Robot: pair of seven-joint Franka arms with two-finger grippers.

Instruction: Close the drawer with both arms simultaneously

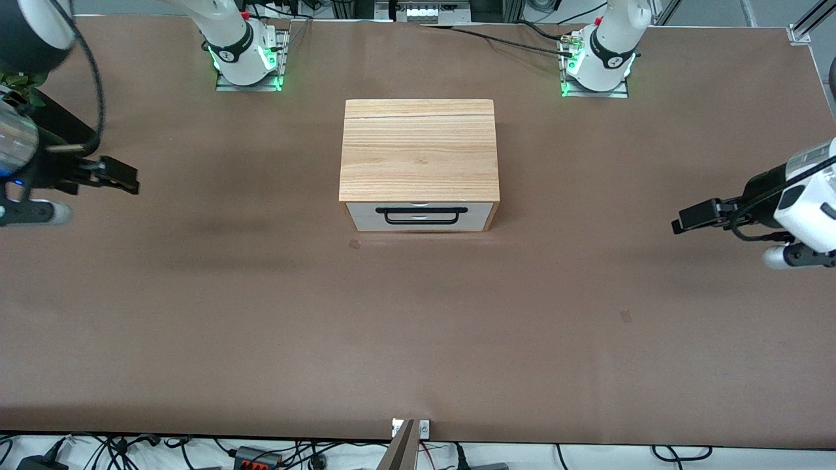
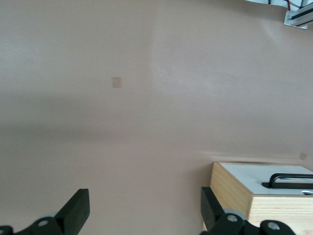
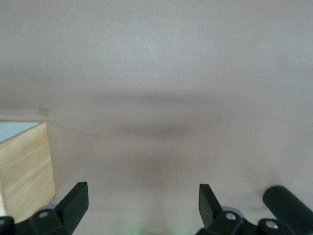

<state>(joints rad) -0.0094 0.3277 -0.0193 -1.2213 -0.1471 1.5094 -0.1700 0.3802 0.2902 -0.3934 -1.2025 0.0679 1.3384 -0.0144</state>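
The light-wood cabinet (image 1: 418, 150) stands in the middle of the table. The drawer (image 1: 366, 217), with a white front and a black bar handle (image 1: 426, 216), faces the front camera; its front sits about flush with the cabinet and no wood inside shows. My right gripper (image 1: 127, 177) hovers over the table toward the right arm's end, well apart from the cabinet, open and empty (image 3: 141, 193). My left gripper (image 1: 684, 220) hovers toward the left arm's end, open and empty (image 2: 142, 200). The cabinet's side shows in the left wrist view (image 2: 234, 188) and the right wrist view (image 3: 27, 166).
The two arm bases (image 1: 248, 55) (image 1: 597, 62) stand at the table edge farthest from the front camera. A camera mount (image 1: 411, 432) sits at the nearest edge, with cables below it. Small marks (image 1: 354, 244) (image 1: 626, 316) dot the brown tabletop.
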